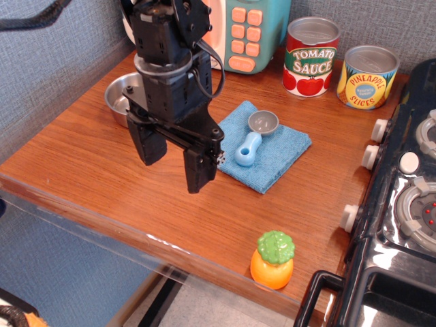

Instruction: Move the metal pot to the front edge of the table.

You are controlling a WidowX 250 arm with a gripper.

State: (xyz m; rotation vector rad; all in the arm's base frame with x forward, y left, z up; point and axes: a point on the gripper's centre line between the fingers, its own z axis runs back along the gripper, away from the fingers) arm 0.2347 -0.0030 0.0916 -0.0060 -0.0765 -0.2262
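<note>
The metal pot [120, 96] is a shallow shiny silver pan at the back left of the wooden table [82, 170], partly hidden behind my arm. My black gripper [175, 162] hangs in front of and to the right of the pot, its two fingers spread apart and empty, the tips well above the table surface. The pot stands apart from the fingers. The table's rounded front edge [136, 228] runs diagonally below the gripper.
A blue cloth [272, 153] with a grey scoop with a blue handle [255, 136] lies right of the gripper. Two cans, tomato sauce [310, 58] and pineapple slices [367, 77], stand at the back. A black toy stove [402, 204] is at right. An orange toy fruit [272, 259] sits near the front edge. A toy microwave [245, 30] is behind.
</note>
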